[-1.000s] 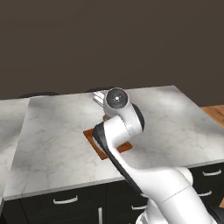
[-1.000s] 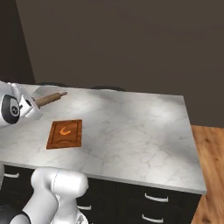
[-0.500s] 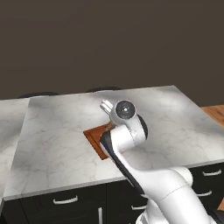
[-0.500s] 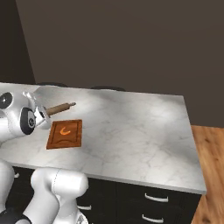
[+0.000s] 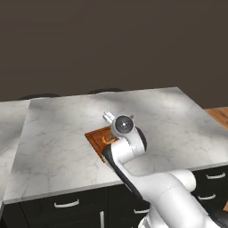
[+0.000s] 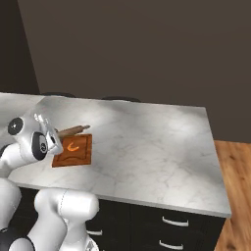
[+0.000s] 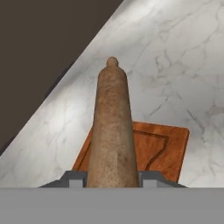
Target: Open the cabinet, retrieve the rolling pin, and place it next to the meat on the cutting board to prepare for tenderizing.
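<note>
My gripper (image 6: pixel 55 134) is shut on the brown wooden rolling pin (image 6: pixel 73 130), which sticks out level over the far edge of the reddish-brown cutting board (image 6: pixel 84 158). An orange curved piece of meat (image 6: pixel 73 146) lies on the board below the pin. In the hand view the rolling pin (image 7: pixel 112 127) runs straight away from the fingers, above the cutting board (image 7: pixel 168 146) and the marble counter. From the left base side the hand's wrist covers most of the cutting board (image 5: pixel 95 137), and a bit of meat (image 5: pixel 107 139) shows beside it. The cabinet is out of view.
The board rests on a white marble counter (image 6: pixel 147 147) over dark low cabinets with short curved handles (image 6: pixel 174 221). A dark wall rises behind the counter. Plank floor (image 6: pixel 238 191) lies to the right. Two dark seats show behind the counter's far edge.
The arm has carried the rolling pin rightward and lower, from over the far part of the counter to just above the cutting board. The board and meat have stayed put.
</note>
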